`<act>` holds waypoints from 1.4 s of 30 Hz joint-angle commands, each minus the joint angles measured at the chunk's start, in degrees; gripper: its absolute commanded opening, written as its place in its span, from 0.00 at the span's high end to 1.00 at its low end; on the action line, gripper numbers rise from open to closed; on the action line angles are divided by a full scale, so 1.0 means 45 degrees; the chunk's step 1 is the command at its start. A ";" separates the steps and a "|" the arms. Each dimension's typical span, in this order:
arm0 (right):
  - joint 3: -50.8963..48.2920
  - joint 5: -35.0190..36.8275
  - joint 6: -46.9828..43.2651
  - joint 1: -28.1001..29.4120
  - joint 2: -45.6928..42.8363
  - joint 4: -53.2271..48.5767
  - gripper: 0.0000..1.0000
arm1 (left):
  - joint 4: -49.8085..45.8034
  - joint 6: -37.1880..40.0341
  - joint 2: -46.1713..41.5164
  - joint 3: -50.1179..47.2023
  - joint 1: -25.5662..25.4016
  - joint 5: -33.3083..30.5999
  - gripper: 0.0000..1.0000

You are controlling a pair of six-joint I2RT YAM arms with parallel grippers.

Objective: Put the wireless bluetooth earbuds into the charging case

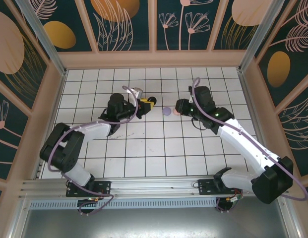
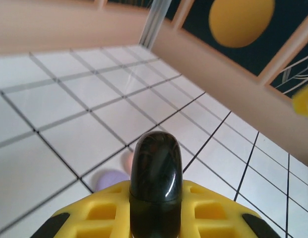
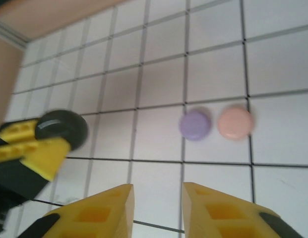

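KL: Floor of the cell, and the room round it?

RS: White tiled table (image 1: 158, 158) with dark grout. Patterned wall panels (image 1: 213, 25) close the far side and both flanks, and an aluminium rail (image 1: 154, 186) runs along the near edge. The near tile rows between the two arms lie bare, as do the far rows behind the grippers.

KL: Containers?

RS: Three round cases, all with lids down. Whether any earbuds sit inside cannot be told. The black case (image 2: 156, 163) is clamped on edge between the yellow fingers of the left gripper (image 1: 148, 103). It clears the tiles. The lilac case (image 3: 195, 124) and pale pink case (image 3: 235, 122) lie flat just beside each other, with a sliver of tile between them. They are in the far half of the table, near its middle.

KL: Other tool?

RS: The right gripper (image 3: 157, 198) has its fingers apart with nothing between them. From above it overlaps the right edge of the pale pink case.

KL: Obstructions?

RS: The two grippers face each other, and the two flat cases sit between them, lilac towards the left gripper. A purple cable (image 1: 243, 131) runs along each arm.
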 commanded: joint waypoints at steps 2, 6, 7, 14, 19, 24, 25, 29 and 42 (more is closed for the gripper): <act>-0.0599 0.0704 0.0404 -0.0071 -0.0697 0.1048 0.61 | -0.1233 -0.2498 0.1334 0.0859 0.0047 -0.0168 1.00; -0.0618 0.0839 0.0385 -0.0070 -0.0795 0.1057 0.52 | -0.1601 -0.3580 0.2164 0.1395 0.0030 -0.0487 0.99; -0.0600 0.0853 0.0384 -0.0065 -0.0821 0.1058 0.51 | -0.1751 -0.3815 0.2359 0.1564 0.0028 -0.0518 0.98; -0.0605 0.0843 0.0377 -0.0501 -0.1014 0.1251 0.46 | -0.2589 -0.4866 0.3519 0.2219 -0.0089 -0.1093 0.93; -0.0647 0.0790 0.0335 -0.0541 -0.1042 0.1292 0.45 | -0.2693 -0.5227 0.4540 0.3285 -0.0303 -0.0909 0.91; -0.0641 0.0789 0.0289 -0.0598 -0.1172 0.1216 0.44 | -0.2504 -0.5438 0.5108 0.3730 -0.0402 -0.0764 0.87; -0.0637 0.0808 0.0269 -0.0600 -0.1194 0.1196 0.43 | -0.2518 -0.5469 0.5171 0.3752 -0.0402 -0.0775 0.85; -0.0549 0.0827 0.0230 -0.0674 -0.1304 0.1126 0.41 | -0.2626 -0.5476 0.5330 0.3733 -0.0421 -0.0892 0.78; 0.0224 0.0807 0.0090 -0.0783 -0.1177 0.0895 0.32 | -0.3451 -0.5071 0.5287 0.3596 -0.0421 -0.1285 0.55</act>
